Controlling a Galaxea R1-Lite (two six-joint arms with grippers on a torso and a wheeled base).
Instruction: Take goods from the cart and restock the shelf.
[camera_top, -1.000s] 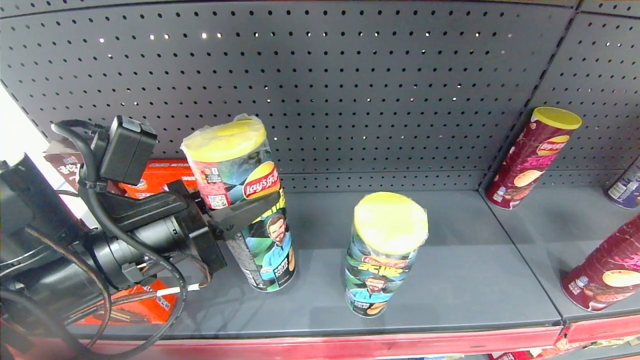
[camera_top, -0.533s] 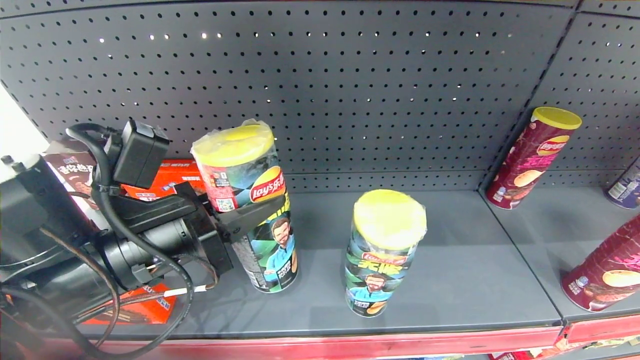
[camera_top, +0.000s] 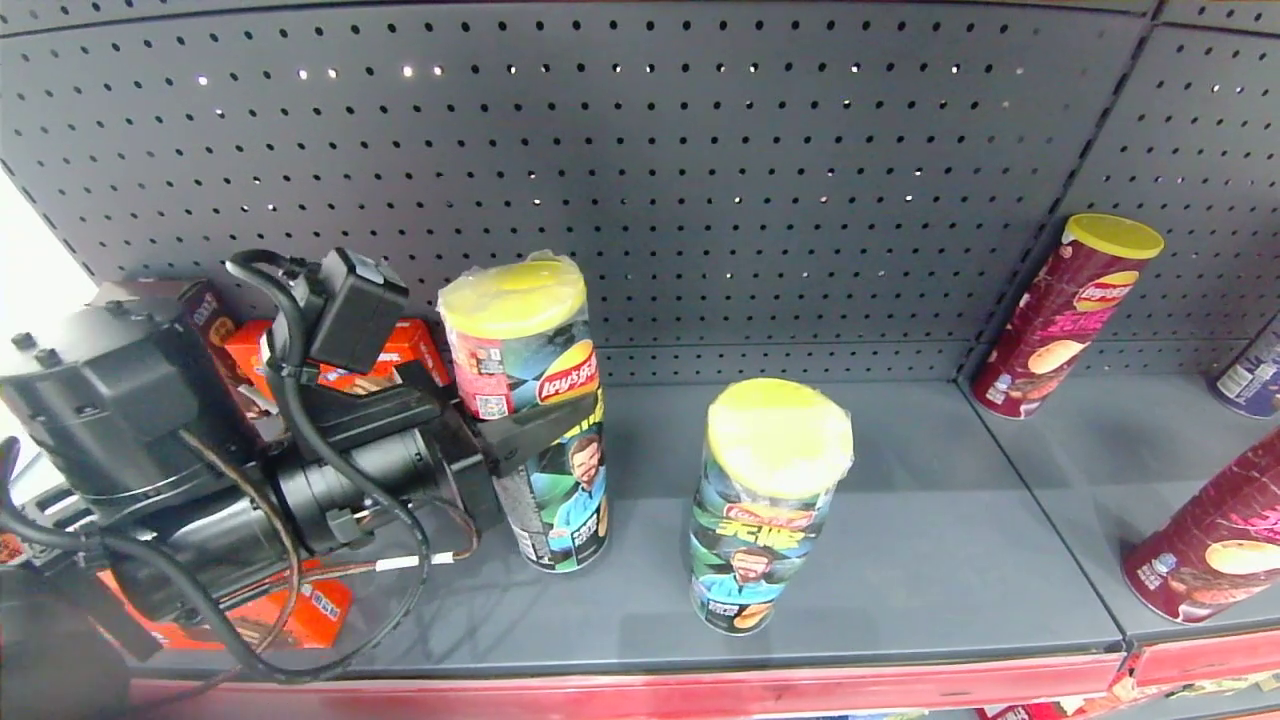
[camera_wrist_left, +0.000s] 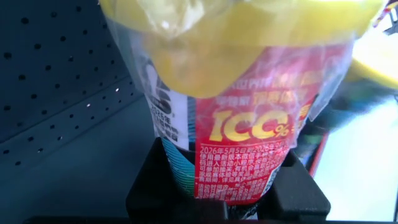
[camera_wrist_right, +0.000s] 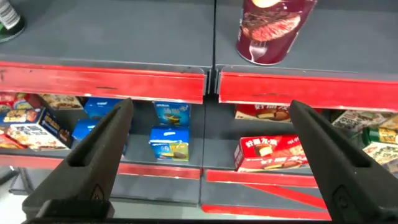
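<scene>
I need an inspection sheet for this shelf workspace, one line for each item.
Surface: grey shelf, red front edge.
Job's things: chip can upright in left gripper; second can standing free beside it; two maroon chip cans further right.
Clutter: orange boxes at shelf's left end.
Grippers: left gripper jaws shut on chip can; right gripper open, empty.
Cables: black cable looped along left arm.
Surroundings: pegboard behind; boxed snacks on lower shelves.

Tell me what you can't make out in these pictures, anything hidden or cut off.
Head view: orange boxes mostly hidden behind the left gripper and its wrist.
Head view: whether the held can touches the shelf is unclear; the gripper covers its middle.
Right wrist view: dark red can, top cut off by the edge.
Head view: blue can mostly cut off at the right edge.
</scene>
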